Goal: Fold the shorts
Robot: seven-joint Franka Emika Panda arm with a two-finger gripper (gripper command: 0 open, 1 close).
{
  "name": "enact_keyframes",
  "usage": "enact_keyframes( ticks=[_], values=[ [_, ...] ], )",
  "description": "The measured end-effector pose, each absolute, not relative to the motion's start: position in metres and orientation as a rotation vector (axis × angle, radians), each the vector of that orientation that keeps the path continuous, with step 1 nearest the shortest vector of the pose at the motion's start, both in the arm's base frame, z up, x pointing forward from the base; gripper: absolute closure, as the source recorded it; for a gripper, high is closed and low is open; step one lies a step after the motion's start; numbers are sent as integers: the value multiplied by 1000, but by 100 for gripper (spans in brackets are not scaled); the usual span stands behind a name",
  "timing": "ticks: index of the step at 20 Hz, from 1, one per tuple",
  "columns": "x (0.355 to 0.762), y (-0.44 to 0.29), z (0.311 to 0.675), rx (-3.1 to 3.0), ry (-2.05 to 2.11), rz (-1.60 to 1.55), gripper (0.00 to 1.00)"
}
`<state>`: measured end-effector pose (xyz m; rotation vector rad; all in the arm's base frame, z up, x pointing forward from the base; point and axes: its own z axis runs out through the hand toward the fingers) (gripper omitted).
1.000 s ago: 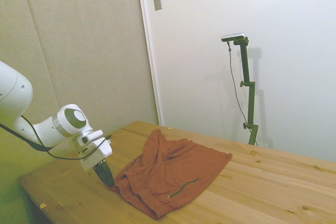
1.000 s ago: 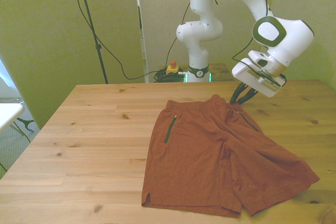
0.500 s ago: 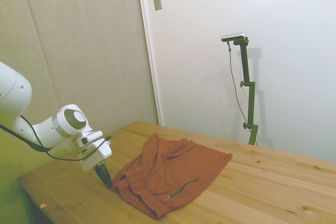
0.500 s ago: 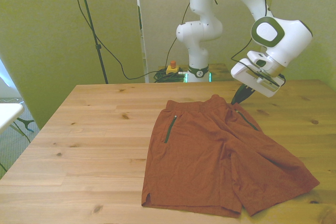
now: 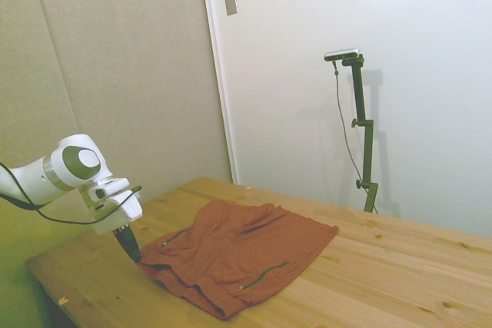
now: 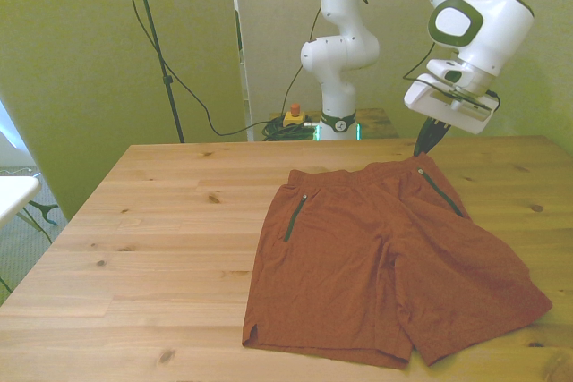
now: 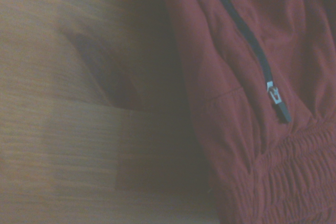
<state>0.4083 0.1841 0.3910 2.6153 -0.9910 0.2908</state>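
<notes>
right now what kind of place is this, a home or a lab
Most likely a robot lab or test room: a white Franka arm behind a bare wooden table, loose cables along plain walls, and only the shorts laid out.

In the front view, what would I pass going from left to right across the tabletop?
Bare wooden table → left dark zipper → the shorts → right dark zipper, with the gripper just above its top end → bare wood again at the front view's right.
</notes>
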Motion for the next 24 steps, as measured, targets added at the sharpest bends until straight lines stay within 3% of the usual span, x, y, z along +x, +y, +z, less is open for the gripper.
enact_keyframes(
  ticks=[8,12,16,24],
  values=[
    [422,108,451,2789,-1210,246,100],
    [414,50,492,2877,-1314,226,100],
    [398,-20,512,2872,-1485,192,100],
    [332,-184,451,2837,-1815,81,100]
  ],
)
